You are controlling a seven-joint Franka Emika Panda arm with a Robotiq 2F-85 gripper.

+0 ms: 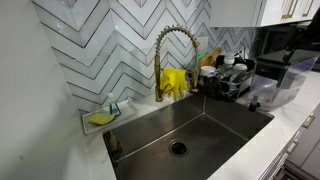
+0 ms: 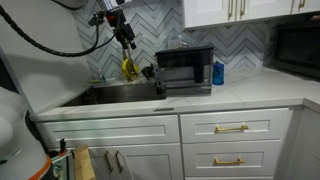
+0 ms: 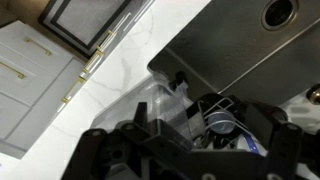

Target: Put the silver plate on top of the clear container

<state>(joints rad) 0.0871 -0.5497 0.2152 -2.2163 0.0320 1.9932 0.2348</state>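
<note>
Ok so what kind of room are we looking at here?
Most likely a home kitchen: a stainless steel sink basin with a tall brass spring faucet, white chevron wall tiles behind, and white cabinet drawers with brass handles.

The gripper (image 3: 200,150) is blurred and cut off by the wrist view's bottom edge. The dish rack (image 1: 228,84) holds kitchenware.

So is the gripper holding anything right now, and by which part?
No, nothing. The gripper hangs high over the sink; the wrist view shows blurry clear and silver shapes between its fingers, lying below, not gripped.
</note>
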